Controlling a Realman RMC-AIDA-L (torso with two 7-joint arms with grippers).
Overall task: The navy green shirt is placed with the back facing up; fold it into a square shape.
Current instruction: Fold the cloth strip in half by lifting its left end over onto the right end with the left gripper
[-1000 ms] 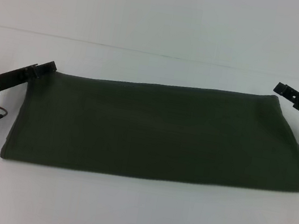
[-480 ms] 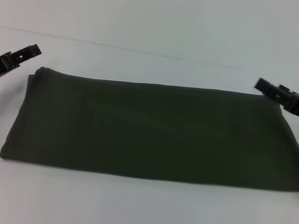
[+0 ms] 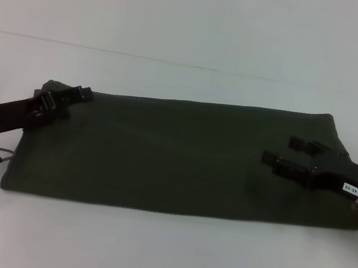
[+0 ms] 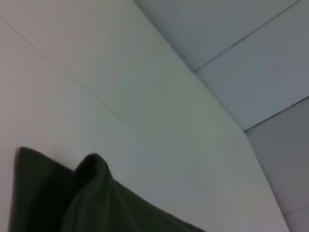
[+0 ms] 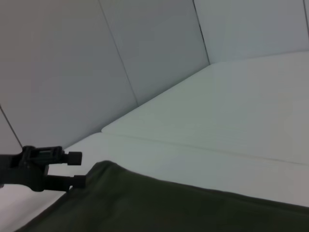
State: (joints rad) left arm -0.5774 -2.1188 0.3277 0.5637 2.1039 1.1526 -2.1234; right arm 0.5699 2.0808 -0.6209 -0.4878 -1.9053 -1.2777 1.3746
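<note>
The navy green shirt [image 3: 189, 156] lies on the white tabletop [image 3: 158, 261] as a long folded band: soft, light, limp, best pinched at end corners. Left gripper [image 3: 68, 98] and right gripper [image 3: 292, 156] hover above it, jaws parted, empty

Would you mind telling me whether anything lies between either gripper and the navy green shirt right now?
Nothing visible does. The left gripper is already at the far left corner of the navy green shirt, and the right gripper is over its right part. Only the bare white table surrounds the shirt.
</note>
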